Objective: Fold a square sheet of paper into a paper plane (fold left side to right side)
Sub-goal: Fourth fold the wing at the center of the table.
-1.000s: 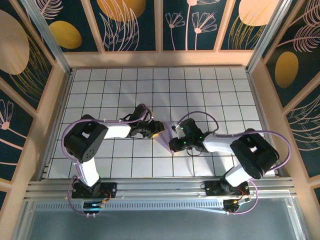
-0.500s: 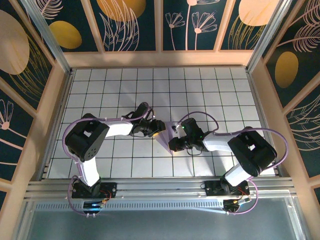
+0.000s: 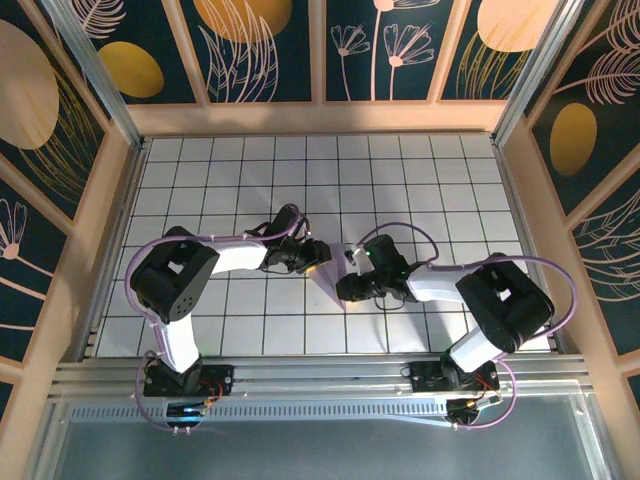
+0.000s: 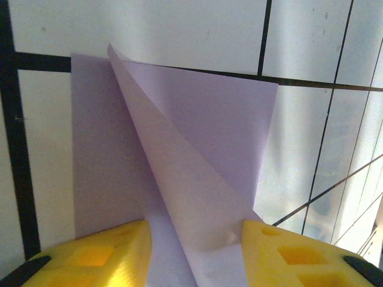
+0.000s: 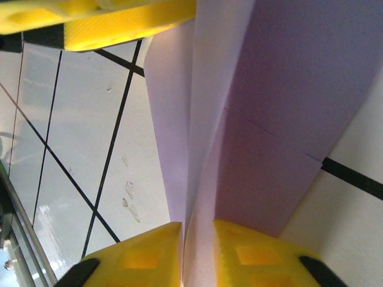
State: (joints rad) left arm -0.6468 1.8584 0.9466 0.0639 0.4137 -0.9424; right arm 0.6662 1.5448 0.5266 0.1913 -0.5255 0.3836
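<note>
Straddling folded lavender paper [image 4: 197, 119] with jaws parted, left gripper [image 4: 192, 236], right gripper [image 5: 197, 233] narrowly flanking its ridge, grasp unclear.

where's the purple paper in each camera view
top external: purple paper just below the picture's middle.
left wrist: purple paper across the middle, down to the bottom edge.
right wrist: purple paper from the top right down to the bottom edge.
shared landmark: black grid lines under it.

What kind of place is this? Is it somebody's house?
Probably a robot practice booth, not a house. A left arm and right arm are fixed beside a white grid table, patterned panels wall it in, and lavender paper lies between the arms.
</note>
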